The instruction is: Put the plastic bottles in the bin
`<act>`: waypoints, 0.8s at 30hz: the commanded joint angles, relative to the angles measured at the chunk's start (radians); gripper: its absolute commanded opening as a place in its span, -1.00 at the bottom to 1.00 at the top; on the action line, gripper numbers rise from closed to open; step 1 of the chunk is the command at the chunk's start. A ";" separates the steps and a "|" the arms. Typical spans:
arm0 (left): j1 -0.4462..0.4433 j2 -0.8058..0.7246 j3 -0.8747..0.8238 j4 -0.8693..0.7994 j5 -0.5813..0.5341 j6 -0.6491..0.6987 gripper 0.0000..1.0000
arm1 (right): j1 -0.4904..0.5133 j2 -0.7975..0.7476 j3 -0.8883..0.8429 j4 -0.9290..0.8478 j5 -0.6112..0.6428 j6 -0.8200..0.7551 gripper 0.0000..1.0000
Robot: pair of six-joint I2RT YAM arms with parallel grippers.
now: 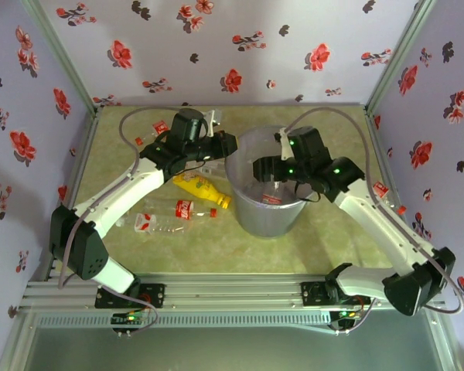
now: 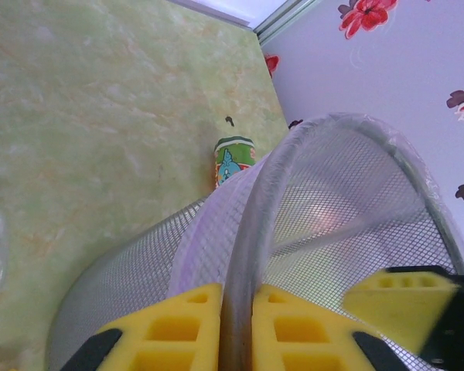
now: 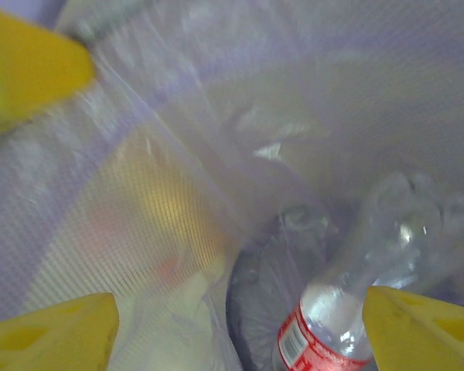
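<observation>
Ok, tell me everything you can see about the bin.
The bin is a round grey wire-mesh wastebasket that tapers toward its base. It is lined with a translucent lavender plastic bag that folds over the rim. It stands upright on the green marbled table, right of centre between the arms. The left gripper is clamped on its rim, gripping it from both sides. The right gripper hangs open over its mouth. Inside lies a clear bottle with a red label.
</observation>
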 commanded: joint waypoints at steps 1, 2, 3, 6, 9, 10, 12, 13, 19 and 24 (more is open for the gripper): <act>-0.001 0.012 -0.002 -0.006 -0.044 0.001 -0.88 | -0.027 -0.057 0.101 -0.055 0.142 0.008 0.63; -0.002 0.008 -0.003 -0.005 -0.054 0.002 -0.90 | -0.039 -0.069 0.125 -0.061 0.200 0.023 0.62; -0.002 0.005 -0.002 -0.005 -0.061 0.001 -0.91 | -0.053 -0.082 0.144 -0.068 0.261 0.042 0.61; -0.002 -0.011 0.000 -0.009 -0.081 0.007 -0.92 | -0.126 -0.119 0.163 -0.086 0.361 0.102 0.58; -0.002 -0.019 0.007 -0.019 -0.098 0.013 -0.94 | -0.245 -0.150 0.137 -0.108 0.409 0.162 0.56; -0.002 -0.018 0.008 -0.019 -0.102 0.015 -0.95 | -0.278 -0.149 0.132 -0.126 0.416 0.172 0.55; -0.002 -0.018 0.010 -0.020 -0.108 0.016 -0.95 | -0.332 -0.138 0.101 -0.149 0.433 0.185 0.55; -0.002 -0.018 0.012 -0.018 -0.109 0.016 -0.95 | -0.346 -0.132 0.080 -0.151 0.435 0.190 0.54; -0.002 -0.019 0.020 -0.026 -0.119 0.024 -0.95 | -0.372 -0.058 -0.060 -0.091 0.414 0.220 0.52; -0.002 -0.024 0.013 -0.029 -0.124 0.025 -0.95 | -0.423 0.024 -0.165 0.020 0.332 0.262 0.51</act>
